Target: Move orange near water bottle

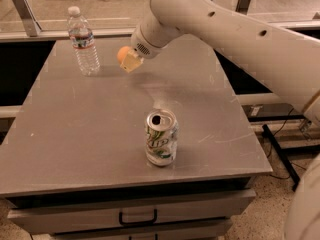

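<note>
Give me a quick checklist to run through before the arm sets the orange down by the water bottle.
1. Orange in the gripper: ok, held between the fingers at the far side of the table.
2. Water bottle upright: ok, standing at the far left with its cap on.
3. Orange and bottle apart: ok, the orange is just to the bottle's right, not touching it.
4. Soda can out of the way: ok, it stands near the front edge, far from both.
5. Orange off the surface: ok, held above the table.
</note>
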Robot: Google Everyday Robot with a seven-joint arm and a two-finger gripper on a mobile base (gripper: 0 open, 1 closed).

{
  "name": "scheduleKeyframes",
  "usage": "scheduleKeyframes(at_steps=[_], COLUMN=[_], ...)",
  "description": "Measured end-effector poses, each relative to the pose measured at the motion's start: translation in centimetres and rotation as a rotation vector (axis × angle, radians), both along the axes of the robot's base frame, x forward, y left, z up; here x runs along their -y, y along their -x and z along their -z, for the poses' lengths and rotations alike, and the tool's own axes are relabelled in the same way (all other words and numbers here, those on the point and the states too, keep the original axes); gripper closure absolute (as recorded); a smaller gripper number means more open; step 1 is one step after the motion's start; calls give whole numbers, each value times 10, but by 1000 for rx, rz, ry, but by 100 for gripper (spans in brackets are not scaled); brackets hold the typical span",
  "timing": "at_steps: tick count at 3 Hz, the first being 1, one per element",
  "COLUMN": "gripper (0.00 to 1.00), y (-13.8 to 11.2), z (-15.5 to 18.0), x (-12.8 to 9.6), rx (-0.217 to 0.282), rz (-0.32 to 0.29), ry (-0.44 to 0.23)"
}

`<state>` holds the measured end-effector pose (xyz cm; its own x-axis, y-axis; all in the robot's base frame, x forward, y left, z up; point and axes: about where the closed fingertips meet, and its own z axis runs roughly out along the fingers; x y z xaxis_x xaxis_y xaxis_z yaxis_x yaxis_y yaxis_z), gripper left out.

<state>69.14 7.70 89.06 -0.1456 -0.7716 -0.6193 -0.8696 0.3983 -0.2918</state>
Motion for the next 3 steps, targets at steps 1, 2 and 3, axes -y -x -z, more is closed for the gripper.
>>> scheduleKeyframes(at_steps=[1,2,3], gripper=[100,100,100], y=[-20,-22,-20], z=[14,17,19], x=[-13,-15,-24], rx=[14,12,3], rz=[7,1,-21], ry=[-90,-95,-105])
